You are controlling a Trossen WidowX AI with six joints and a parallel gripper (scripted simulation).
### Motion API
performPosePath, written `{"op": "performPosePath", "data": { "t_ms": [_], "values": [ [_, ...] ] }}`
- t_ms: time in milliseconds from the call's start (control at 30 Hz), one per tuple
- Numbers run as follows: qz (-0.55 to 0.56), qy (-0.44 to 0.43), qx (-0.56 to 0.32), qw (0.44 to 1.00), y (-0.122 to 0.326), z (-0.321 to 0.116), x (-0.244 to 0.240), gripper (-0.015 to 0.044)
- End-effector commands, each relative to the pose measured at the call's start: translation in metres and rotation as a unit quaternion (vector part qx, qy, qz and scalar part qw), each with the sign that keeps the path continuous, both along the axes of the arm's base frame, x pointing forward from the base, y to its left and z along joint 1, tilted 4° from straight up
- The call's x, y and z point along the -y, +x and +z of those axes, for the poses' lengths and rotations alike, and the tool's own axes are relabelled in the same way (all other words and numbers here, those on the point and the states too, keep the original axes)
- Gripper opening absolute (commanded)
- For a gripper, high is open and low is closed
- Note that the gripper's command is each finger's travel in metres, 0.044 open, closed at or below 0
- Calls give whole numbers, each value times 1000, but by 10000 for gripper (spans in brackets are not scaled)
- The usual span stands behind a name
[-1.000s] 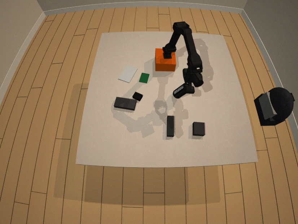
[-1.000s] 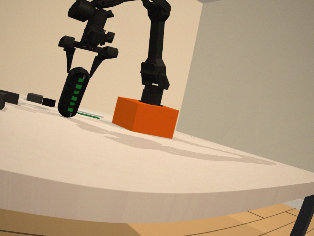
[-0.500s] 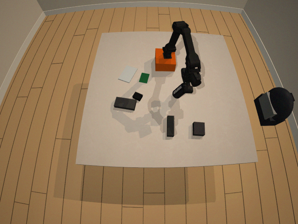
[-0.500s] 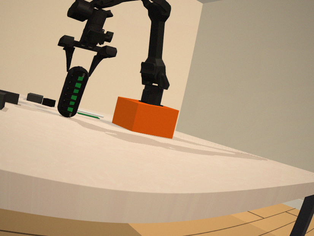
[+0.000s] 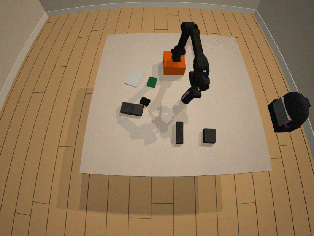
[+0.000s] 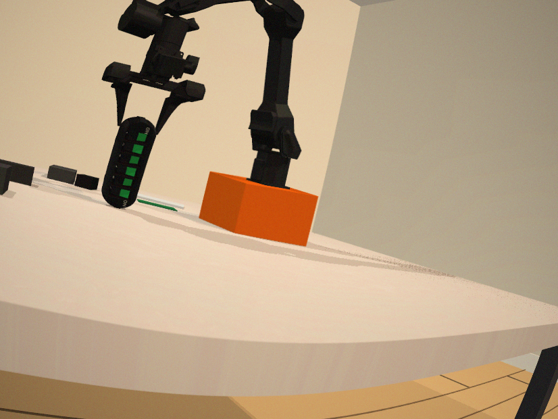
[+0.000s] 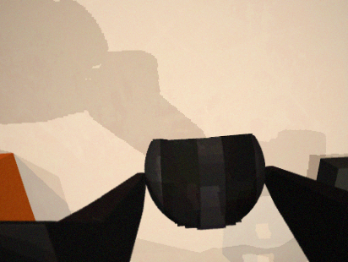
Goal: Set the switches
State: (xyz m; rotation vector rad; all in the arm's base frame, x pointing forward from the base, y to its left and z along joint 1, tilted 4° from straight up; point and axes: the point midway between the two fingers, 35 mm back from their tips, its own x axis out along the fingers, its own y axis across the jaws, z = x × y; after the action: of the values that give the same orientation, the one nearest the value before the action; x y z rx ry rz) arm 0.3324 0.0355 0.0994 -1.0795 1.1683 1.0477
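The dark grey controller unit hangs between the fingertips of my gripper, which is shut on it near its upper end. The unit stands on end and leans, with its lower end near the bench. In the exterior view its switch face shows six green ends in a column, with dark ends on the left; which ends are pressed down is not clear. In the top view a pale row of small marks shows on the unit, too small to read. In the wrist view only an end of it shows.
My arm stands on an orange block. A white plate and a green plate lie left of it. A long dark box, a small black block, a black bar and a dark square block lie on the bench.
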Motion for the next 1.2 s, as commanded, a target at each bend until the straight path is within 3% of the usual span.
{"op": "performPosePath", "data": {
  "t_ms": [0, 1167],
  "values": [
    [-2, -7, -2, 1000, -1, -2, 8, 338],
    [-3, -8, -2, 1000, -6, -4, 37, 338]
  ]
}}
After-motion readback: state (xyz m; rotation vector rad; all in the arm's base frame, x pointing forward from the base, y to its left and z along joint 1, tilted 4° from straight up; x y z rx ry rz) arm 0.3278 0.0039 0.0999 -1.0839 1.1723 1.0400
